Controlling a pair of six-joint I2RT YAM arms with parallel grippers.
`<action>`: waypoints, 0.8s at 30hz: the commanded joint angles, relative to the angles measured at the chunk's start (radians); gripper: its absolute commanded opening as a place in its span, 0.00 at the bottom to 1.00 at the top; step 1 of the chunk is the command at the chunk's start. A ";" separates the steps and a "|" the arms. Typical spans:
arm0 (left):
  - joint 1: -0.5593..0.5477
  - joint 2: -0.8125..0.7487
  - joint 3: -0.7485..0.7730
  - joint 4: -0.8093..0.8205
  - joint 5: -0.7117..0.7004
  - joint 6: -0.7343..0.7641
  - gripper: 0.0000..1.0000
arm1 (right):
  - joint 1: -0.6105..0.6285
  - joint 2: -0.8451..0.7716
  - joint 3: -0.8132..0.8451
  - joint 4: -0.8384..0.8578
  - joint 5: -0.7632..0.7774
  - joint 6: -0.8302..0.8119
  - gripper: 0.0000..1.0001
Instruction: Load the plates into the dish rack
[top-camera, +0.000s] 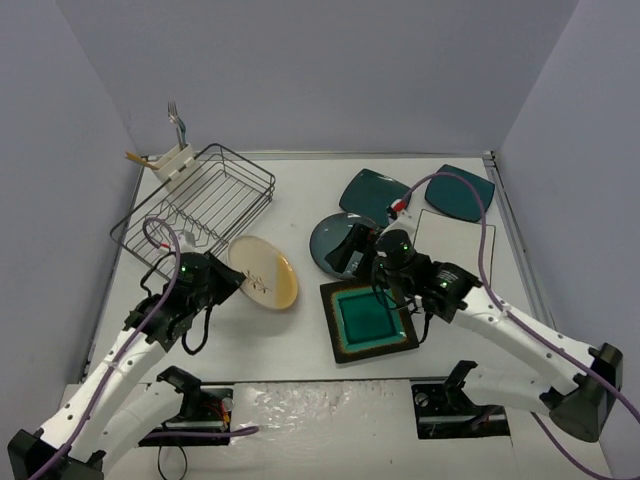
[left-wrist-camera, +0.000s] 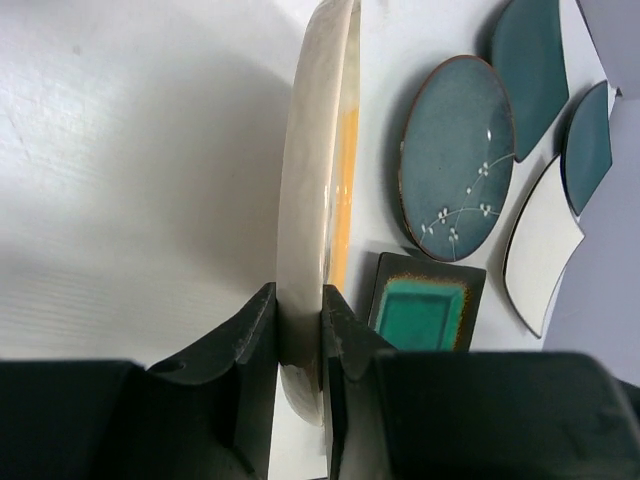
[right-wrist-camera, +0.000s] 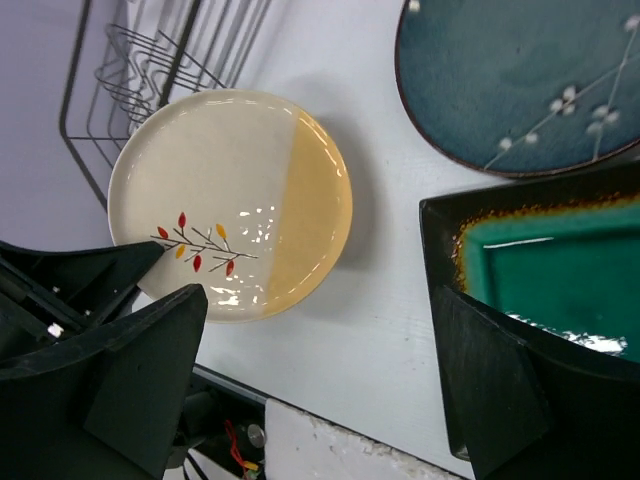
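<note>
My left gripper (left-wrist-camera: 300, 330) is shut on the near rim of the round cream-and-tan twig plate (top-camera: 262, 271), held just in front of the black wire dish rack (top-camera: 200, 205); the plate looks slightly raised. My right gripper (right-wrist-camera: 315, 330) is open and empty, hovering over the round grey-blue plate. The round grey-blue plate (top-camera: 330, 240) lies behind the brown-rimmed teal square plate, partly under the right arm. Two dark teal plates (top-camera: 372, 192) (top-camera: 460, 192) lie at the back right. The white square plate (left-wrist-camera: 540, 250) lies beside them.
The rack's white cutlery caddy (top-camera: 172, 162) with a fork (top-camera: 178, 122) stands at its far left corner. Grey walls enclose the table on three sides. The arm bases and cables sit along the near edge (top-camera: 320, 410).
</note>
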 joint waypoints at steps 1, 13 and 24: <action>-0.003 0.013 0.261 0.053 -0.003 0.251 0.00 | -0.012 -0.141 0.063 -0.064 0.115 -0.210 0.94; 0.018 0.297 0.923 -0.275 -0.137 0.969 0.00 | -0.017 -0.360 0.074 -0.098 0.190 -0.399 1.00; 0.339 0.572 1.302 -0.353 0.079 1.399 0.00 | -0.019 -0.202 0.144 -0.095 0.237 -0.496 1.00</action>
